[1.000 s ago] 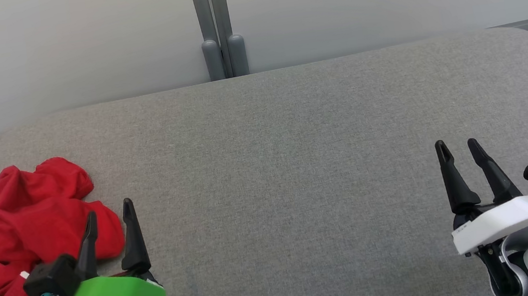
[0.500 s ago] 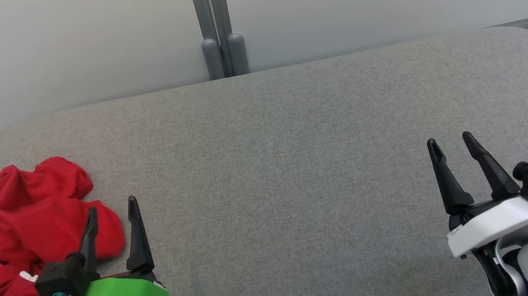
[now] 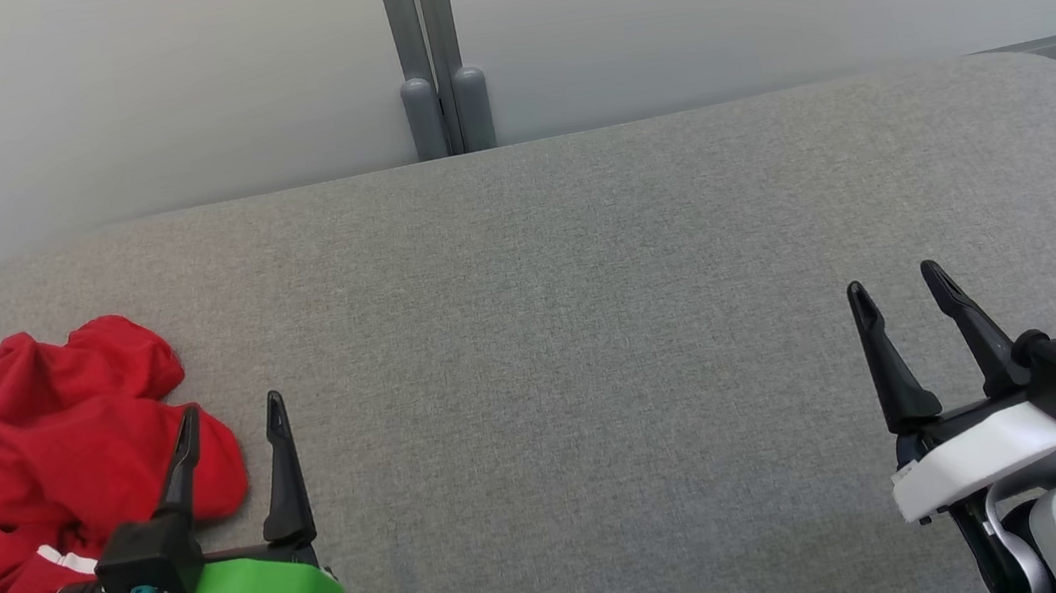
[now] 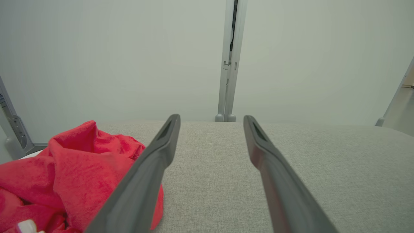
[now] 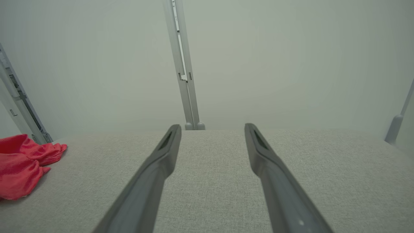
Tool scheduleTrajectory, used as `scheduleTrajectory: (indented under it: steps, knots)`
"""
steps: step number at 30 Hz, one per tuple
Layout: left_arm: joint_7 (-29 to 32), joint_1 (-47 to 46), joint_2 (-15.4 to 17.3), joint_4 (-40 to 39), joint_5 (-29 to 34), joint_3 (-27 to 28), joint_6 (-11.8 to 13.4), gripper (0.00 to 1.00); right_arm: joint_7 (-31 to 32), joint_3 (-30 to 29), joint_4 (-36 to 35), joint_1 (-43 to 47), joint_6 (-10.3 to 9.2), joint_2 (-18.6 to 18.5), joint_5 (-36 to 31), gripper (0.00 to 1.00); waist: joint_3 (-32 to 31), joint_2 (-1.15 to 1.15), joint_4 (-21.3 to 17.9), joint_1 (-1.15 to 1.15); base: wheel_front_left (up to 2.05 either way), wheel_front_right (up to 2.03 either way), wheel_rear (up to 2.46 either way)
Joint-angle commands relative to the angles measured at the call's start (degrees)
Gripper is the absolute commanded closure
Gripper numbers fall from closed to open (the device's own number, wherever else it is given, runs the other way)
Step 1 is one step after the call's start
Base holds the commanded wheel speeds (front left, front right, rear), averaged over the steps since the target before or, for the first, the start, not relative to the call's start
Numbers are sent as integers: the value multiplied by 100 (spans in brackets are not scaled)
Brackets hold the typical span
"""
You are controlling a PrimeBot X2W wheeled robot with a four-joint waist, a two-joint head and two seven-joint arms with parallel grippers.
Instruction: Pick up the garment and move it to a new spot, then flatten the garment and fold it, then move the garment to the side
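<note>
A crumpled red garment (image 3: pixel 32 438) lies heaped at the far left edge of the grey tabletop (image 3: pixel 543 335), partly cut off by the frame. It looks soft, light and limp, and its raised right-hand fold seems the easiest hold. Bunched up, it shows no clear long axis or heading. Just beside it, the left gripper (image 3: pixel 231 405) has its fingers wide and empty. Far right, the right gripper (image 3: pixel 892 280) is likewise spread.

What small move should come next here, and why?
Probably shift the left gripper leftward and down onto the red garment. Its jaws are open with nothing between them, the crumpled garment lies just to its left on the grey surface, and the open right gripper is far off.
</note>
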Motion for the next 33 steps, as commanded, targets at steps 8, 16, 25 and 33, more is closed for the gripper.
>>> scheduleTrajectory:
  steps: [8, 16, 25, 33]
  knots:
    - [-130, -119, -27, -22, 450, 36, -40, 0, -137, 35, -33, -85, 0, -49, -390, 0, -9, 0, -11, 0, 0, 0, 0]
    - [-203, -117, -51, -30, 778, 44, -49, 0, -214, 50, -8, -75, 0, -60, -645, 0, -19, 0, -17, 0, 0, 0, 0]
    - [-239, -86, -73, -37, 872, 80, -57, 0, -247, 37, 19, -59, 0, -39, -646, 0, -25, 0, -35, 0, 0, 0, 0]
    - [-239, -41, -85, -41, 839, 104, -82, 0, -247, 34, 33, -29, 0, -34, -580, 0, -39, 0, -46, 0, 0, 0, 0]
